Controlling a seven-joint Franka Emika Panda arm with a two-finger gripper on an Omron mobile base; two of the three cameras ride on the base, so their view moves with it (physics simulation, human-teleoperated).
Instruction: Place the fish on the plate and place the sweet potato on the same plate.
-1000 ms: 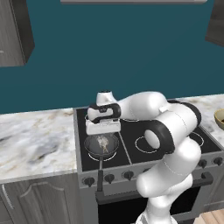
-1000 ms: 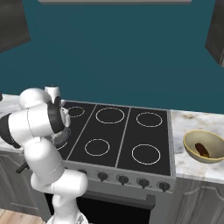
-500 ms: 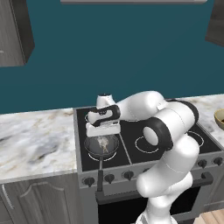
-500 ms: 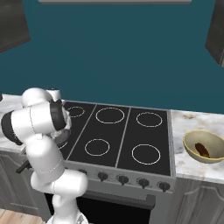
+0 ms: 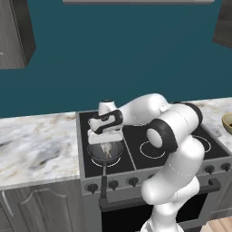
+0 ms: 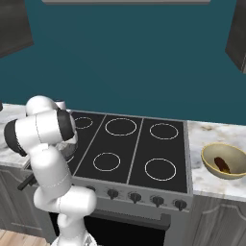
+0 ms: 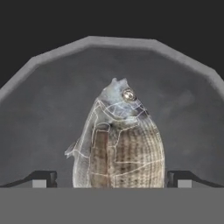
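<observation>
Gripper (image 7: 112,178): jaws wide apart, one tip either side of the fish, gripping nothing
Fish (image 7: 120,144): lying in the dark pan (image 5: 104,153) on the stove's front-left burner
Sweet potato (image 6: 222,164): in the tan bowl (image 6: 211,166), right counter

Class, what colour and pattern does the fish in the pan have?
Pale grey-beige fish with fine stripes, clearest in the hand view.

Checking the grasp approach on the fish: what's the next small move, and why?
Probably ease straight down a little further, then close. In the hand view the fish lies flat in the pan, framed between the two open fingertips, so the gripper looks lined up. The left base view shows the hand just above the pan, not yet gripping.
</observation>
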